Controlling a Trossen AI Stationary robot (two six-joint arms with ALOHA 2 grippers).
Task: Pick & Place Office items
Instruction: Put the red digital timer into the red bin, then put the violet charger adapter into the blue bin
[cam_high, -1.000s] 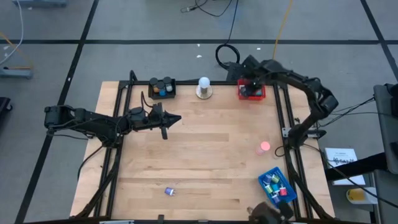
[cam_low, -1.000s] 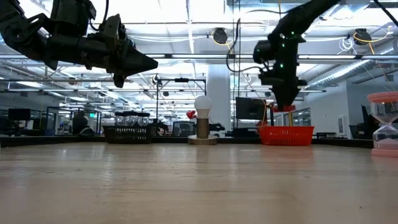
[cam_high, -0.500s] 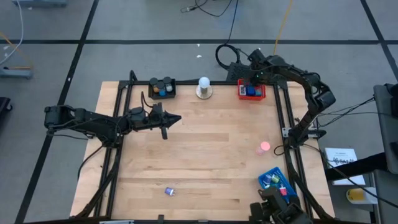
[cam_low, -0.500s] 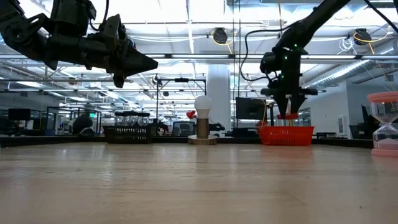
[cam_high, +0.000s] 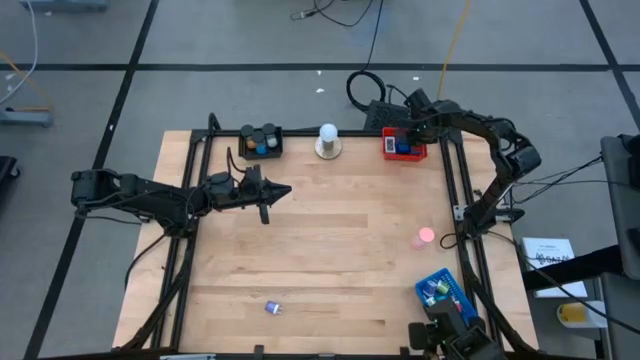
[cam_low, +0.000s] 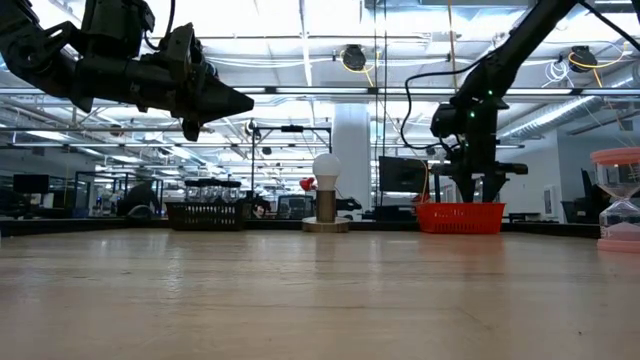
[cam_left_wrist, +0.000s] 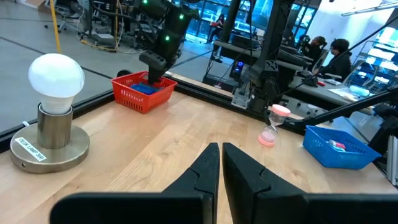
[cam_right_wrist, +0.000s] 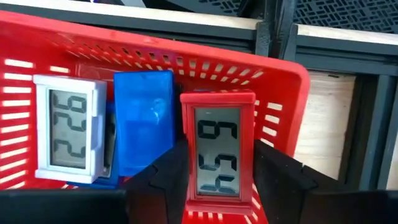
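My right gripper (cam_right_wrist: 217, 180) is at the far right corner, down at the red tray (cam_high: 404, 147), and shut on a red rectangular item with a grey number display (cam_right_wrist: 217, 149). In the tray lie a white display item (cam_right_wrist: 68, 130) and a flat blue rectangle (cam_right_wrist: 146, 124). My left gripper (cam_high: 287, 190) hovers shut and level above the table's left half, holding nothing. A small blue-purple item (cam_high: 273, 308) lies alone on the wood near the front edge. My right gripper pinches the red display item by its two long side edges (cam_right_wrist: 186, 163) between its two fingers. The fingers (cam_right_wrist: 155, 180) come from above, pointing steeply down. The item faces the camera over the tray's inside; whether its lower end rests on the tray I cannot tell.
A white bulb on a round metal base (cam_high: 328, 142) stands at the far edge, with a black tray (cam_high: 261, 141) of cylinders left of it. A pink hourglass (cam_high: 426, 237) stands at the right. A blue tray (cam_high: 445, 297) with small items sits at the near right corner.
My right gripper has sunk toward the red tray with the red item between its fingers, shifting a little toward the table's right edge and rolling about its own axis.
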